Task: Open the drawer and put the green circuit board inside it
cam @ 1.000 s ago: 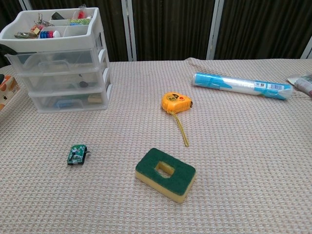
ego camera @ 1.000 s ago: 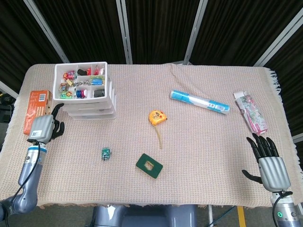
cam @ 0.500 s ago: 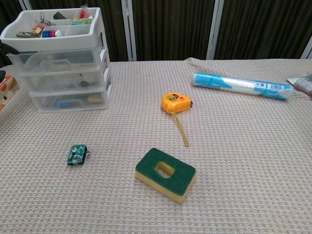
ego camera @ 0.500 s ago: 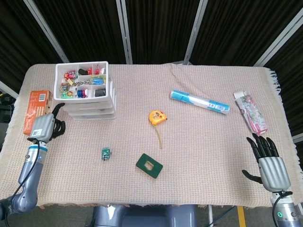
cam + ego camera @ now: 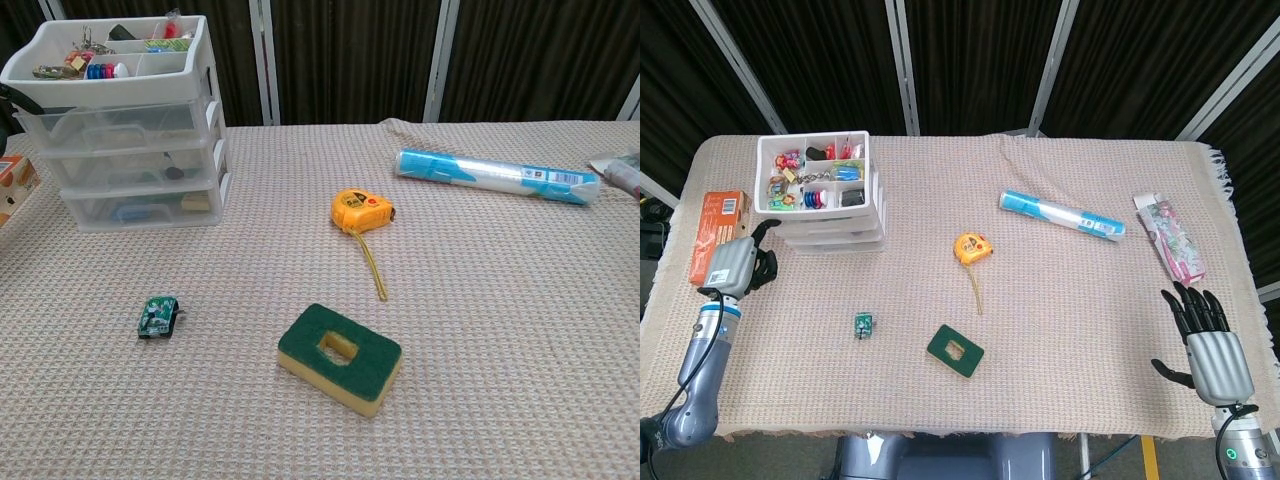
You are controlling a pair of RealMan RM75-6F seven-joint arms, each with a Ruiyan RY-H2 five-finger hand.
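Observation:
The small green circuit board [image 5: 863,324] [image 5: 158,316] lies flat on the woven cloth, in front of the drawer unit. The white three-drawer unit [image 5: 830,215] [image 5: 130,160] stands at the back left with all its clear drawers pushed in and an open top tray full of small items. My left hand [image 5: 737,264] hovers just left of the unit's base, holding nothing, fingers loosely curved; contact with the unit cannot be judged. A dark fingertip [image 5: 6,95] shows at the chest view's left edge. My right hand [image 5: 1207,342] hovers at the near right, fingers spread and empty.
An orange box [image 5: 718,228] lies left of the drawer unit. A green-topped sponge [image 5: 955,349] sits near the front, and a yellow tape measure [image 5: 971,247] with its tape pulled out at mid-table. A blue-white roll [image 5: 1060,214] and a printed packet [image 5: 1171,238] lie at the right.
My left hand has edged slightly up and right toward the drawer unit, and the unit has shifted a little to the right. The right hand and the circuit board are still.

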